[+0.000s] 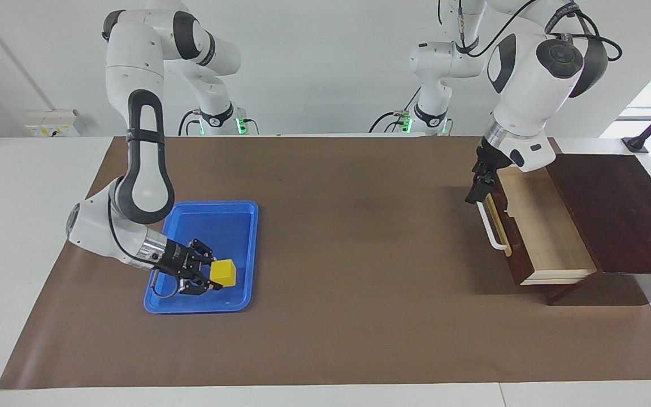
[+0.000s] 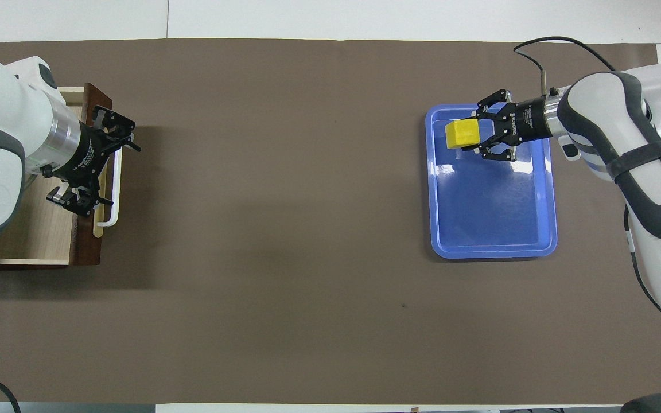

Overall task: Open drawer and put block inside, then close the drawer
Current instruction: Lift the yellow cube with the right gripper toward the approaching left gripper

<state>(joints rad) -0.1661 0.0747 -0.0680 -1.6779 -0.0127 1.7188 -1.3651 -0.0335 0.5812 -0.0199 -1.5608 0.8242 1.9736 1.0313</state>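
the right gripper point(image 1: 208, 273) lies low in the blue tray point(image 1: 241, 226), its fingers pinching the block point(image 1: 224, 272) from the side. the block looks tipped and may be just off the tray floor; it sits at the end of the tray farther from the robots. the arm comes in at a slant, probably so the fingers can close on two flat faces without hitting the tray's rim. in the overhead view the right gripper point(image 2: 488, 135) and block point(image 2: 461, 133) show at about twelve o'clock in the tray point(image 2: 494, 229).

the drawer point(image 1: 534, 226) is pulled well out of the cabinet point(image 1: 613, 209), its pale inside bare, so the opening step looks done and the carry is next. the left gripper point(image 1: 481, 186) hangs over the middle of the white handle point(image 1: 492, 234), fingers spread and holding nothing. it seems to wait there, perhaps to keep close for the closing push. in the overhead view the left gripper point(image 2: 92, 166) covers part of the drawer's front at about nine o'clock on the counter, with the drawer point(image 2: 32, 229) open toward the middle.

tray and cabinet stand well apart, at the two ends of the counter point(image 1: 359, 254), so the block must cross the whole width. a brown sheet covers the counter, with white edge showing around it. a plain white wall stands at the robots' end, and a bright window shows at about two o'clock in the facing view.
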